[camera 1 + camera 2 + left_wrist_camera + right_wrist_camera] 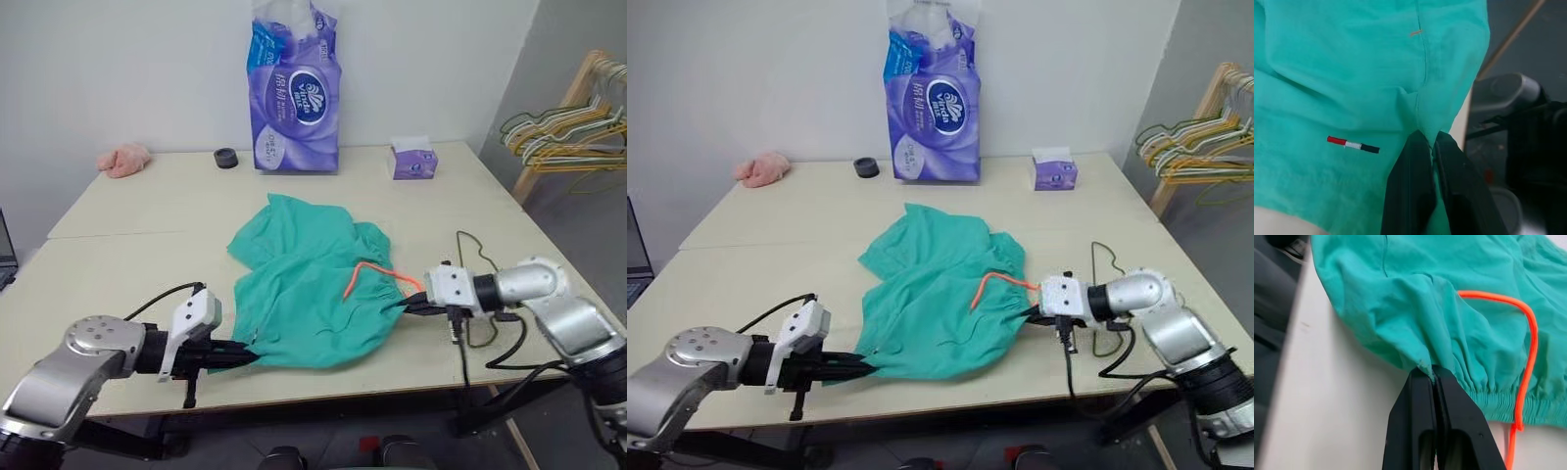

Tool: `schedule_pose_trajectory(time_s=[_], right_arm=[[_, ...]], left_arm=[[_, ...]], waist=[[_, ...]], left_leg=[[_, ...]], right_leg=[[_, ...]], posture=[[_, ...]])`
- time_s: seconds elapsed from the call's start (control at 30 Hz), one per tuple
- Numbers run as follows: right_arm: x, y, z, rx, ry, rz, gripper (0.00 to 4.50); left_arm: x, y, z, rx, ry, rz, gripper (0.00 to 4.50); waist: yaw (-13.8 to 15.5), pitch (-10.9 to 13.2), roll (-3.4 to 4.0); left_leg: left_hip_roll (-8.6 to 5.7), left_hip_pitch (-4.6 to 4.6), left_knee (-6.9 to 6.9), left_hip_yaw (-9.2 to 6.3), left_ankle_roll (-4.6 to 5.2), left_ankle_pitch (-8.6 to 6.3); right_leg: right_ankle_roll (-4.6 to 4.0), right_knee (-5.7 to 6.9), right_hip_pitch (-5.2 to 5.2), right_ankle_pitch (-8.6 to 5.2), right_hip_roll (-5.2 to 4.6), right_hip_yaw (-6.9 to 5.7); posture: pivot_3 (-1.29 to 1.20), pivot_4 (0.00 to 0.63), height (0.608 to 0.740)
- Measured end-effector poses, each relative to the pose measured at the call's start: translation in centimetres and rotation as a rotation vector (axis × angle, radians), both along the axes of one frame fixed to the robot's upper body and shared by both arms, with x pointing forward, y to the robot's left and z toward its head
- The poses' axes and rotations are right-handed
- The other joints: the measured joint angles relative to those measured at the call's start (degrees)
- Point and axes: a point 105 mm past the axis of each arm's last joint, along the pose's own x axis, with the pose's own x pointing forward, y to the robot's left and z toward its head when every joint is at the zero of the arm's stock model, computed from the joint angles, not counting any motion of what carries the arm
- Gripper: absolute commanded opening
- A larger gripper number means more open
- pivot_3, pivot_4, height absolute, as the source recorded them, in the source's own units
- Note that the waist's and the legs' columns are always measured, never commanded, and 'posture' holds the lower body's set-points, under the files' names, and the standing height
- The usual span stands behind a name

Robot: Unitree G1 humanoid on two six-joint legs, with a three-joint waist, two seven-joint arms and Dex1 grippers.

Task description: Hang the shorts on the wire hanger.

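Shorts lie crumpled at centre of the head view on the desk, orange drawstring trailing toward the right. Fabric looks thin, light, limp; it will sag and fold wherever it is not supported, so two spread holds on the elastic waistband seem the best way to keep it open.

Left hand at lower left, arm reaching in low across the desk's front edge, fingers pointing toward frame centre. Closed, pinching a fold near a seam at the near edge of the shorts.

Right hand at right of centre, wrist bent inward so its fingers point left. Closed, nipping the gathered cloth just above the waistband, beside the drawstring.

Wire hanger lies flat on the desk at right, behind and partly under the right forearm. Thin and stiff; likely springy and liable to slide on the desk.
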Motion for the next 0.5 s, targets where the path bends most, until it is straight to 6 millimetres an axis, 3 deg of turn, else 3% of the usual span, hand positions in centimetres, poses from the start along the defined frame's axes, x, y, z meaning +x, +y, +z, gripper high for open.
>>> schedule_pose_trajectory(time_s=[0.07,0.13,0.17,0.2,0.23,0.3,0.4,0.43,0.5], right_arm=[[1.2,0.4,0.9,0.016,0.02,-0.017,0.04],[6.4,1.1,2.1,0.03,-0.048,-0.125,0.04],[10.6,1.5,3.2,-0.006,-0.155,-0.222,0.04],[12.3,1.9,4.4,-0.024,-0.237,-0.25,0.04],[15.0,2.5,6.4,-0.055,-0.371,-0.301,0.04],[17.8,3.2,10.8,-0.058,-0.577,-0.39,0.04],[19.4,4.9,18.9,0.01,-0.915,-0.491,0.04],[19.2,5.7,21.6,0.051,-1.026,-0.505,0.04],[18.4,6.5,25.6,0.129,-1.202,-0.512,0.04]], left_arm=[[2.5,0.1,0.6,-0.016,-0.064,0.046,0.0],[8.5,-0.1,1.6,-0.032,-0.202,0.159,0.0],[13.2,-0.2,3.0,-0.01,-0.309,0.257,0.0],[15.2,-0.2,4.4,0.012,-0.383,0.3,0.0],[18.7,0.4,6.5,0.055,-0.474,0.396,0.0],[22.3,2.0,11.8,0.131,-0.658,0.546,0.0],[24.1,3.9,22.6,0.187,-1.002,0.764,0.0],[23.7,4.3,26.2,0.196,-1.131,0.823,0.0],[22.5,4.6,31.4,0.254,-1.354,0.871,0.0]], waist=[[0.04,0.02,0.02],[0.18,0.06,-0.01],[0.33,0.25,-0.2],[0.18,0.28,-0.35],[-0.06,0.25,-0.48],[-0.97,0.18,-0.59],[-2.89,-0.02,-0.81],[-3.49,-0.06,-0.87],[-4.51,-0.09,-0.91]], left_leg=[[-0.02,0.04,0.03,0.01,0.0,0.0],[-0.07,0.15,0.07,0.0,0.01,0.05],[-0.1,0.24,0.05,-0.16,-0.16,0.32],[-0.09,0.02,-0.03,-0.3,-0.25,0.46],[-0.11,-0.16,-0.01,-0.46,-0.71,0.71],[-0.14,-0.76,-0.05,-0.52,-1.23,0.8],[-0.32,-2.23,-0.02,-0.5,-1.52,0.84],[-0.49,-2.56,-0.01,-0.48,-1.52,0.84],[-0.93,-2.77,-0.04,-0.52,-1.31,0.73]], right_leg=[[0.01,0.0,0.05,0.01,0.01,0.0],[0.02,0.01,0.16,0.17,0.04,-0.07],[-0.09,-0.02,0.29,0.41,0.09,-0.18],[-0.18,-0.09,-0.01,0.54,0.1,-0.24],[-0.33,-0.06,-0.25,0.73,0.15,-0.29],[-0.54,0.15,-1.03,0.69,0.07,-0.25],[-0.72,0.65,-2.98,0.8,-0.28,-0.05],[-0.72,0.89,-3.45,0.8,-0.46,-0.09],[-0.66,1.16,-4.13,0.76,-1.02,-0.17]], posture=[[-0.04,0.0,0.74],[-0.03,0.0,0.74],[-0.03,0.0,0.74],[-0.03,0.0,0.74],[-0.03,0.0,0.74],[-0.04,0.0,0.74],[-0.04,0.0,0.74],[-0.03,0.0,0.74],[-0.03,0.0,0.74]])
